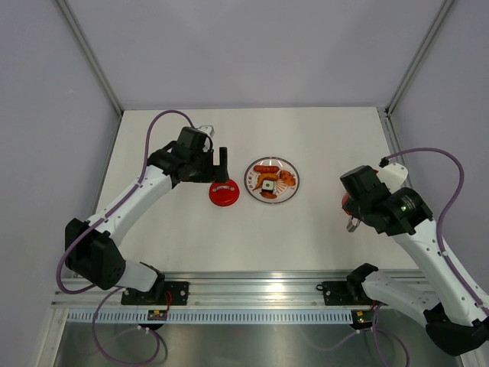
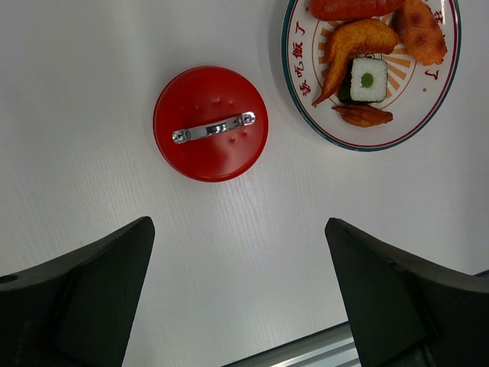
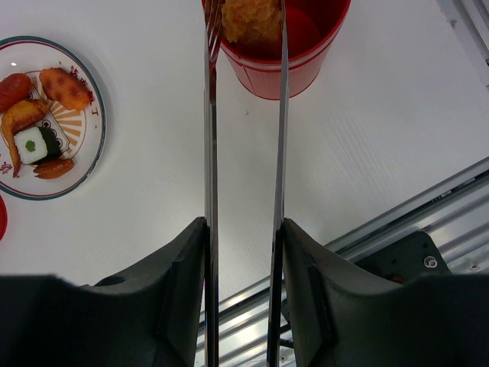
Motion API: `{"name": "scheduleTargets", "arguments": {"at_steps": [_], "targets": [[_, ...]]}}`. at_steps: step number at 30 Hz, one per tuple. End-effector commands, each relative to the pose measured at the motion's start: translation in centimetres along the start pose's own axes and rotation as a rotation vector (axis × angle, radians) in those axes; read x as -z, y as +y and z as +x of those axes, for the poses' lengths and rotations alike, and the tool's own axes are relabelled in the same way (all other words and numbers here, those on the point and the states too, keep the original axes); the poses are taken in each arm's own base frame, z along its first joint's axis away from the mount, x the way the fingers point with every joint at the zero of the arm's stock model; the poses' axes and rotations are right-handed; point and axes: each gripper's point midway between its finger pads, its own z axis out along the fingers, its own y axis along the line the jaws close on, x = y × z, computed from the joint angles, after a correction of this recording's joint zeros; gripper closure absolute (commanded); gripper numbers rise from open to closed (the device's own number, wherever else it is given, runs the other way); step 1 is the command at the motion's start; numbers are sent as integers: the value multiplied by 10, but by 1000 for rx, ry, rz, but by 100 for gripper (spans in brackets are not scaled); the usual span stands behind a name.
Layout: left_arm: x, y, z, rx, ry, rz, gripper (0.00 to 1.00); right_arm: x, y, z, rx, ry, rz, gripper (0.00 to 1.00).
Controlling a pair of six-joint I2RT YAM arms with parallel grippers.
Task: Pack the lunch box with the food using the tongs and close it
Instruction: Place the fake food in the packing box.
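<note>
Gripping tongs (image 3: 211, 153) with right gripper (image 3: 244, 229); fried bit (image 3: 248, 19) pinched at tub (image 3: 306, 57) mouth ahead. Left gripper (image 2: 238, 229) released, lid (image 2: 210, 122) ahead.

A round white plate (image 1: 249, 183) stands on the white counter (image 1: 306, 237), about midway between left and right and a little toward the far side. Its rim carries a thin dark green line. Inside this line there are red characters on the white border, and orange rays are printed toward the centre. Along the near edge of the counter runs a silver metal rail (image 1: 260, 289). Just nearer than the rail lies a pale slotted strip (image 1: 260, 315), then a grey steel sheet (image 1: 267, 348). Pale grey walls (image 1: 252, 46) close the far, left and right sides, with slanted metal posts (image 1: 92, 57) in the far corners.
</note>
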Motion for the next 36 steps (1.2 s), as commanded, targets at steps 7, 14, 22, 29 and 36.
{"name": "scheduleTargets", "arguments": {"at_steps": [7,14,22,29,36], "targets": [[7,-8,-16,-28,-44,21,1,16,-54,11,108,61,182,49],[6,-7,-15,-31,-43,17,1,15,-55,12,108,64,187,45],[4,-6,-14,-32,-38,13,1,18,-54,9,103,56,177,65],[3,-6,-12,-29,-34,10,1,28,-49,-8,88,13,138,94],[1,-20,-9,-54,-27,35,1,28,-44,-21,103,-24,156,96]]}}
